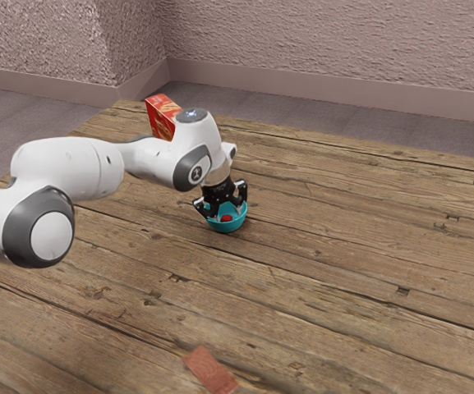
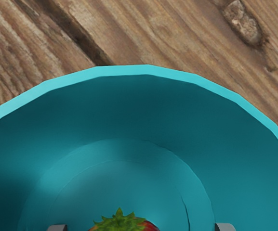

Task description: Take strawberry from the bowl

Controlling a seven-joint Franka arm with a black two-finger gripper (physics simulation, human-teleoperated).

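My gripper [image 1: 225, 213] points down into the teal bowl [image 1: 227, 228], its two fingers spread apart. Between them the red strawberry [image 1: 226, 219] lies inside the bowl. From the wrist, the bowl's pale rim [image 2: 146, 70] curves around a dark teal inside wall, and the strawberry's green leafy top [image 2: 122, 223] shows with a bit of red. The grey fingertips of my gripper [image 2: 141, 227] stand on either side of the berry with gaps between, so it is not gripped. The berry's lower part is hidden.
A red box [image 1: 162, 116] stands behind the arm near the wooden table's [image 1: 343, 246] far edge. A flat reddish-brown piece [image 1: 209, 371] lies on the table nearer the camera.
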